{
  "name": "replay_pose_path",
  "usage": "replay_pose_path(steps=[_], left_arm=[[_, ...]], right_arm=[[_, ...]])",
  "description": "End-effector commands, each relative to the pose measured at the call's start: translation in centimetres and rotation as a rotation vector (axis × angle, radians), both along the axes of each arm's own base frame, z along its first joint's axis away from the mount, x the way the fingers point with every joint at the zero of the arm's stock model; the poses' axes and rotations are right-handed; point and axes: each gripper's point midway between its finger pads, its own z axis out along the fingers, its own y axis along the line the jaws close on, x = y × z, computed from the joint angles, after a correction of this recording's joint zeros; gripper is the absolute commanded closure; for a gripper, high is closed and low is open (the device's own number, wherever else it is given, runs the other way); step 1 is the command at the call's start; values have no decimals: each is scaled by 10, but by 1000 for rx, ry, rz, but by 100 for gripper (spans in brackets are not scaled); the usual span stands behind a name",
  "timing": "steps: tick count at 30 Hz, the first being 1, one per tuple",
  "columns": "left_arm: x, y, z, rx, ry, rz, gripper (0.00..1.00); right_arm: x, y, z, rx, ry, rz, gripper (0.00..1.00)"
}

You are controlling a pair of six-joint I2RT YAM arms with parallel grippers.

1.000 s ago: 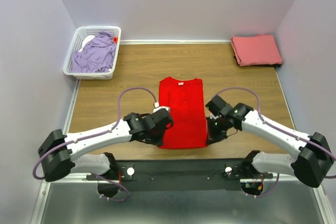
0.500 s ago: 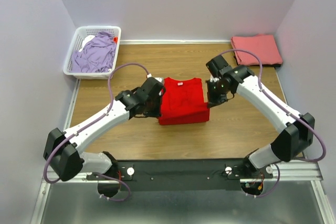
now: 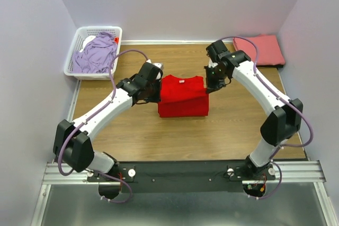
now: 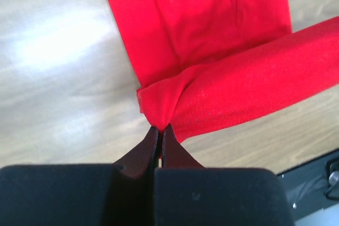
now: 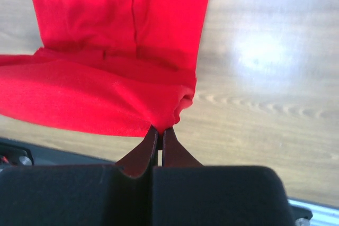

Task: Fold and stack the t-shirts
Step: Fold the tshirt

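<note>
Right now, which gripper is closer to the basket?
Left. The left gripper, shut on the red shirt's basket-side corner, is closer to the basket. The right gripper pinches the opposite corner, across the shirt from it.

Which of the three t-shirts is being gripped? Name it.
The red t-shirt, in the middle: the left fingers and right fingers pinch its corners. The lavender one lies in the basket; the pink one sits folded, untouched.

Wooden table with shirts and a basket.
A red t-shirt lies between the jaws of the left gripper and right gripper; a white basket sits beyond the left jaws, a pink t-shirt beyond the right.
</note>
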Motion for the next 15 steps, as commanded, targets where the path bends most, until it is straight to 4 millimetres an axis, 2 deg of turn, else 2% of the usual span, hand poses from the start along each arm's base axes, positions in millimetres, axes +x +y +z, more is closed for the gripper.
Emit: replay_pose_path(steps=[1, 4, 6, 8, 11, 12, 15], left_arm=[[25, 19, -6, 54, -22, 8, 100], [45, 24, -17, 53, -25, 30, 100], [57, 21, -26, 33, -19, 26, 100], [71, 28, -30, 32, -26, 53, 100], [100, 27, -42, 23, -42, 69, 100], [106, 26, -44, 25, -50, 69, 100], [128, 22, -57, 32, -66, 76, 100]], right_arm=[[31, -11, -6, -48, -24, 8, 99], [49, -14, -15, -51, -30, 2, 99], [61, -8, -28, -30, -16, 10, 99], [72, -13, -37, -35, -13, -6, 99], [96, -12, -55, -21, -30, -22, 99], [99, -11, -66, -26, -14, -22, 99], [115, -13, -78, -35, -39, -33, 99]])
